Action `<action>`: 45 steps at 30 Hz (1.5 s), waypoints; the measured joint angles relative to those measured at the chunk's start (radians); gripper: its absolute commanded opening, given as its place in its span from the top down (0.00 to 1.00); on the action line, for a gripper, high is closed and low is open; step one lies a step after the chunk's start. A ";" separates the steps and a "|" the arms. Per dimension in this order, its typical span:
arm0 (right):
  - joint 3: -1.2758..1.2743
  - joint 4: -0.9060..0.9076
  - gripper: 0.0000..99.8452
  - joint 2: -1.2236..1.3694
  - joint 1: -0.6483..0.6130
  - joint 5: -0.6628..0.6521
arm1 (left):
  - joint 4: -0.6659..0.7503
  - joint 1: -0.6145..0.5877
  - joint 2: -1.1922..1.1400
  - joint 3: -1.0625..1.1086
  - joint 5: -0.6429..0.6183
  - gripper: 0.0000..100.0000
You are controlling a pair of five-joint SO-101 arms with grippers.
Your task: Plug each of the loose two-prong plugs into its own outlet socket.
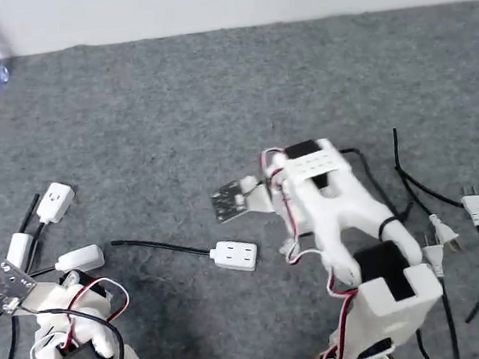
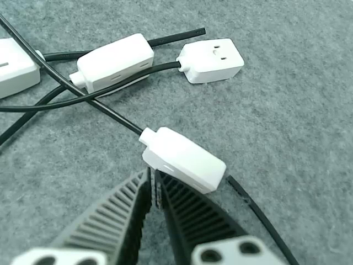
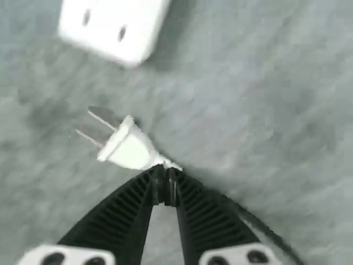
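Near the middle of the grey carpet-like surface (image 1: pixel 213 88), your right jaws are clenched on the cord end of a small white two-prong plug (image 3: pixel 124 144). Its flat metal prongs (image 3: pixel 91 124) point toward a white rectangular outlet socket (image 3: pixel 113 25) lying just ahead. To seat it well, you would likely need to square the prongs to the two slots, keep the plug level and push straight. The socket looks unanchored and may slide, so go slowly.

Your left jaws are pressed together on nothing, by the left edge, just beside a white oblong socket block (image 2: pixel 185 160) on a black cord (image 2: pixel 105 107).

The high view adds what your wrist views lack: more loose white plugs (image 1: pixel 473 203) near the right edge, and the target socket's black cable (image 1: pixel 157 246) trailing leftward.
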State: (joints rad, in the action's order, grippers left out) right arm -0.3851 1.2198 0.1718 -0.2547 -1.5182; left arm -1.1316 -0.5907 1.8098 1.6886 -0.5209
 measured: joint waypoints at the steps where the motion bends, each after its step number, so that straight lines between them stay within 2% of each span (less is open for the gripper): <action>1: 0.002 0.026 0.99 -0.002 0.017 -0.017 | 0.000 0.000 0.000 0.000 0.000 0.99; 10: 0.023 0.190 0.99 -0.011 0.058 -0.066 | 0.000 0.000 0.000 0.000 0.000 0.99; 15: 0.035 0.282 0.99 -0.103 0.020 -0.080 | 0.000 0.000 0.000 0.000 0.000 0.99; 18: 0.034 0.322 0.99 -0.114 0.000 -0.137 | 0.000 0.000 0.000 0.000 0.000 0.99; 36: -0.077 0.155 0.99 -0.054 -0.003 -0.227 | 0.000 0.000 0.000 0.000 0.000 0.99; 41: -0.052 0.187 0.99 -0.044 -0.087 -0.226 | 0.000 0.000 0.000 0.000 0.000 0.99; 45: 0.003 0.207 0.99 -0.044 -0.155 -0.163 | 0.000 0.000 0.000 0.000 0.000 0.99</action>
State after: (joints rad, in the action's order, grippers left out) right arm -0.3821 1.4270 0.1274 -0.4097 -1.6809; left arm -1.1316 -0.5907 1.8098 1.6886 -0.5209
